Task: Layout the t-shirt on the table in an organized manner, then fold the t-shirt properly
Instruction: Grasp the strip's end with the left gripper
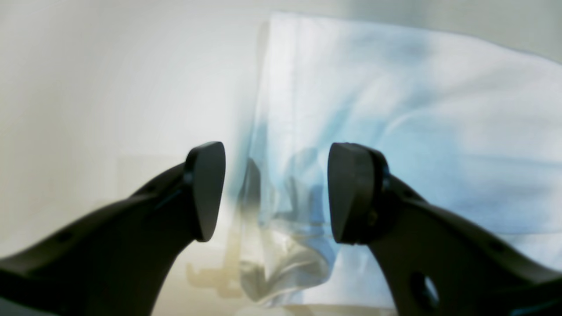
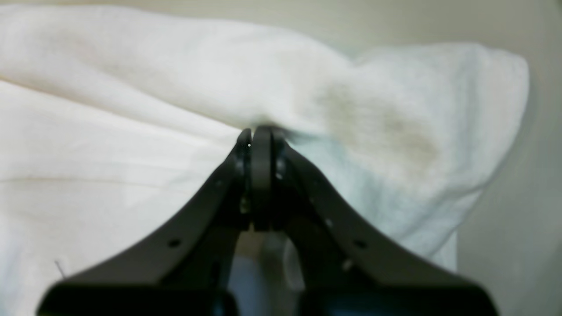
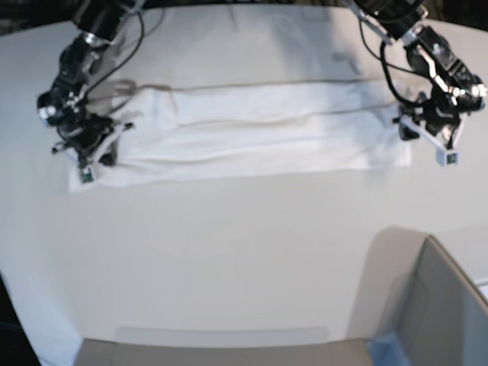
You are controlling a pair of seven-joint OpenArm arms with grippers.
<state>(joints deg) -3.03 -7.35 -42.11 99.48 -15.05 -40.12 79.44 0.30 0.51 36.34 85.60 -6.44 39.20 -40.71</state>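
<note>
Base view: the t-shirt (image 3: 252,126), judged soft, light and limp, is best taken at end hems. Right gripper (image 2: 259,136) is clamped on cloth; left gripper (image 1: 272,193) gapes wide, empty.

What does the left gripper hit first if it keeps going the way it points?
Most likely the t-shirt. In the left wrist view the left gripper stands open, and the shirt's edge lies straight ahead between its fingers, with the table beside it. The picture is blurred, so the depth is uncertain.

White t-shirt (image 3: 252,126), perhaps faintly bluish, on white table (image 3: 229,252); black grippers
</note>
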